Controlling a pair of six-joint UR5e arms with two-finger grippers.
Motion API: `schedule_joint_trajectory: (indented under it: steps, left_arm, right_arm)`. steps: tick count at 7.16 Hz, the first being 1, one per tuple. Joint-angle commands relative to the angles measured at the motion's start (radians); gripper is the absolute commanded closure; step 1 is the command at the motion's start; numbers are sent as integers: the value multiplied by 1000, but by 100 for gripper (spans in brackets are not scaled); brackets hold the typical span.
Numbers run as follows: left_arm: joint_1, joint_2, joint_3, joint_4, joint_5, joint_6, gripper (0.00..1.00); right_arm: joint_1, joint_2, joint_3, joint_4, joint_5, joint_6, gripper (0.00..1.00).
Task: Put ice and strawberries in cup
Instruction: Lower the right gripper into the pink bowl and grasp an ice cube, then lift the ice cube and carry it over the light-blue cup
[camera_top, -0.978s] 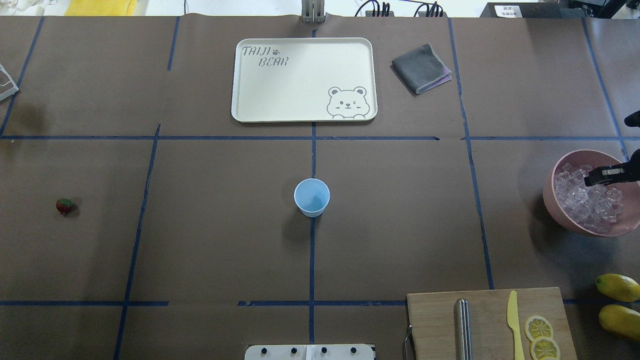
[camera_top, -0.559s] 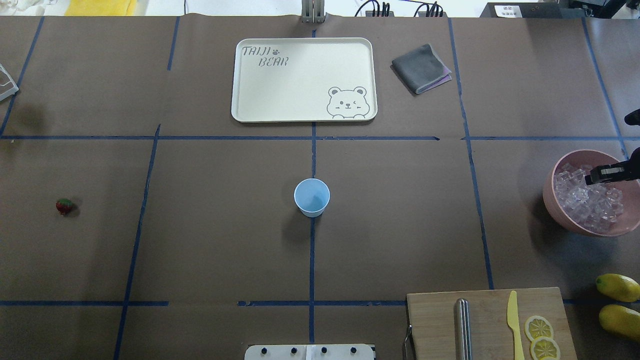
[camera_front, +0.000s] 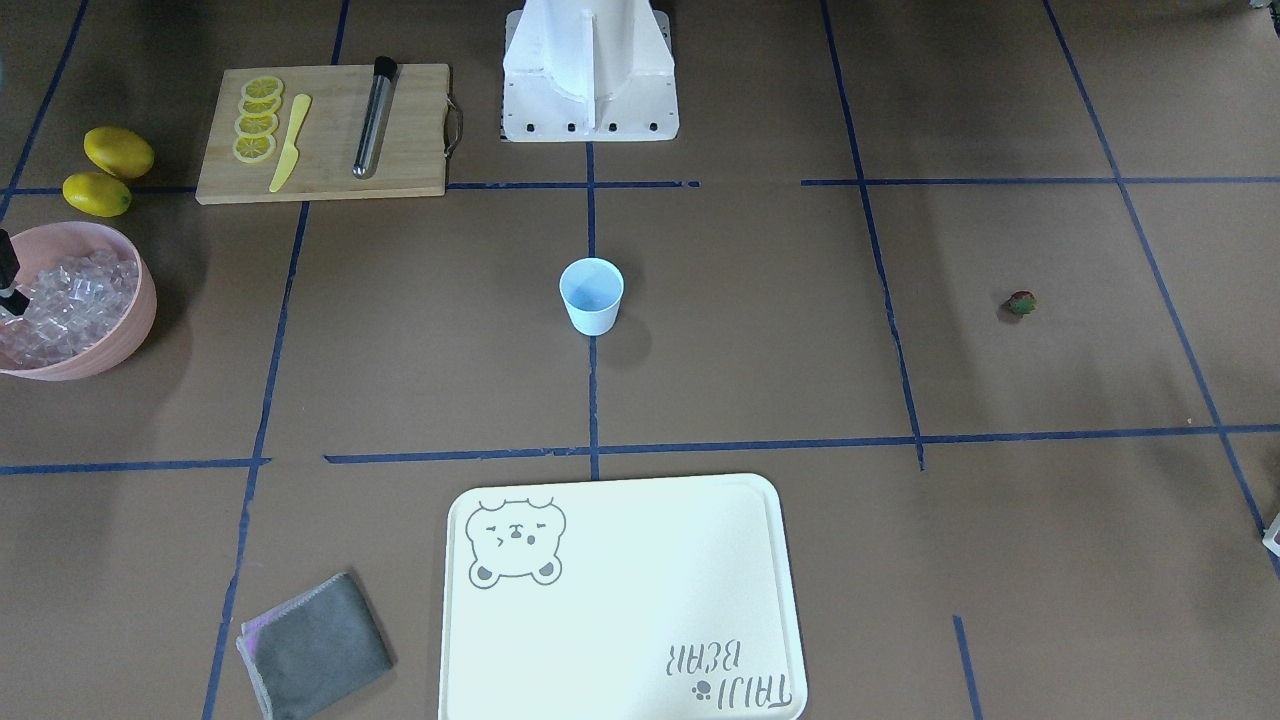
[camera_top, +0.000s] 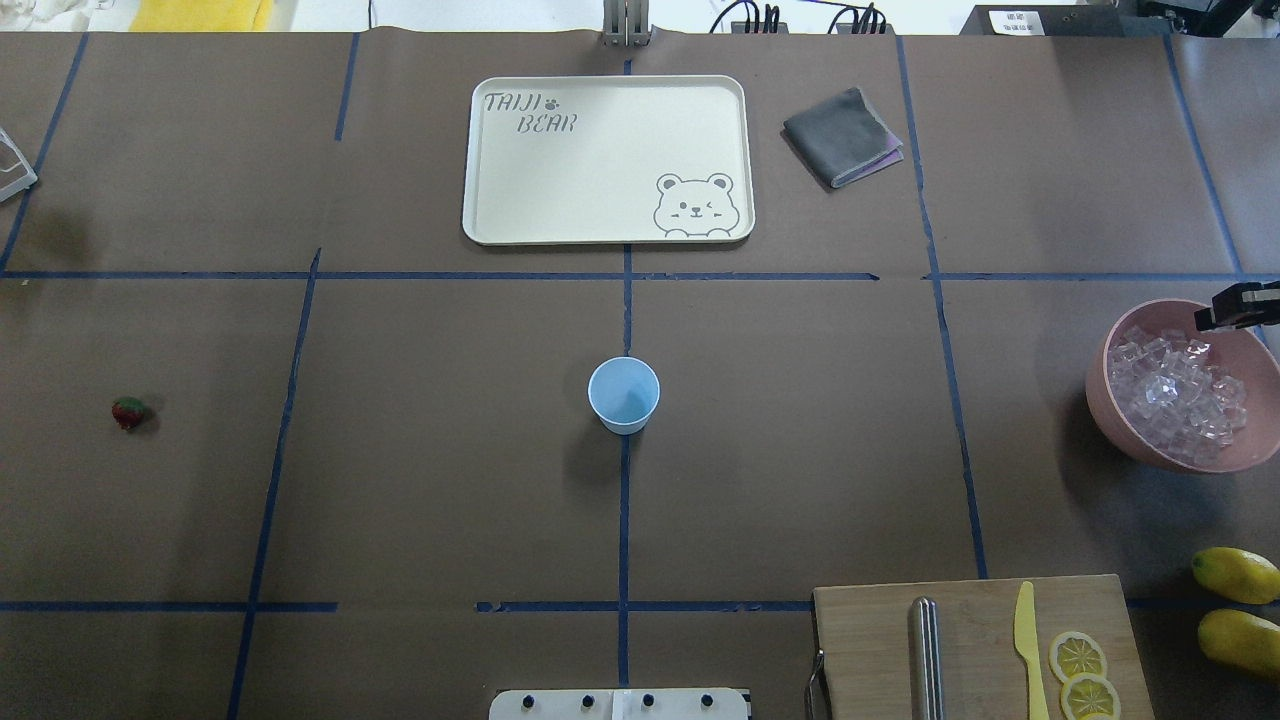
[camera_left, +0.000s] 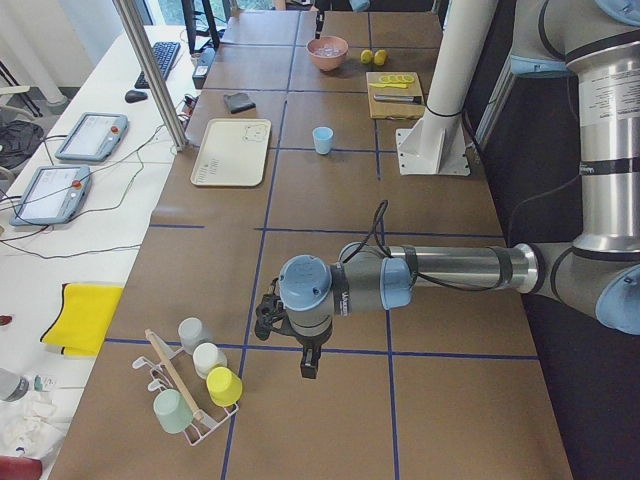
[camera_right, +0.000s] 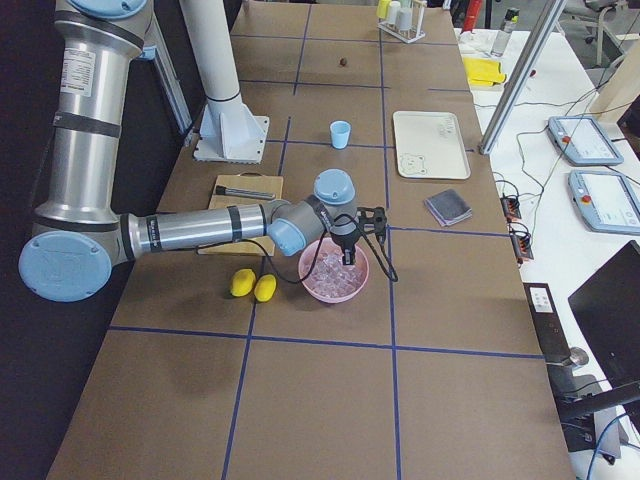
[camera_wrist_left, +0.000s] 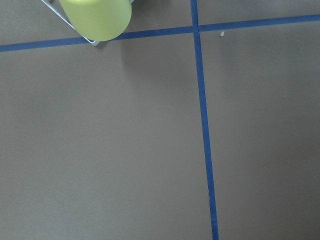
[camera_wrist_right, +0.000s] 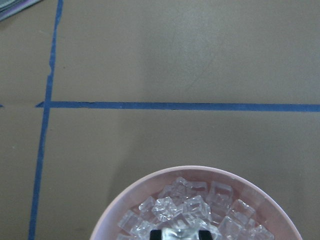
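Observation:
The pale blue cup stands upright mid-table, also in the front view. The red strawberry lies alone far to the left. The ice fills the pink bowl at the right edge. My right gripper hangs over the bowl's far rim. In the right wrist view its fingertips are shut on one ice cube above the pile. My left gripper shows only in the exterior left view, far from the cup. I cannot tell if it is open.
A cream bear tray and a grey cloth lie at the far side. A cutting board with knife, metal rod and lemon slices sits near right, two lemons beside it. A cup rack stands near the left gripper.
My right gripper has lifted out of the ice pile and moved toward the bowl's far rim. The cup and the strawberry have not moved.

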Motion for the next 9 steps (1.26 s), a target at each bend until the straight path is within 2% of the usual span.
schedule_joint_trajectory:
  steps: [1, 3, 5, 6, 9]
  left_arm:
    - [0, 0, 0, 0, 0, 0, 0]
    - [1, -2, 0, 0, 0, 0, 0]
    - [1, -8, 2, 0, 0, 0, 0]
    - [1, -11, -1, 0, 2, 0, 0]
    - [1, -12, -6, 0, 2, 0, 0]
  right_arm:
    - [20, 67, 126, -229, 16, -4, 100]
    - [-38, 165, 186, -350, 16, -4, 100]
    - [-127, 254, 197, -361, 5, -1, 100]
    - [-157, 306, 209, -431, 1, 2, 100]
    - [-289, 670, 235, -885, -82, 19, 100]
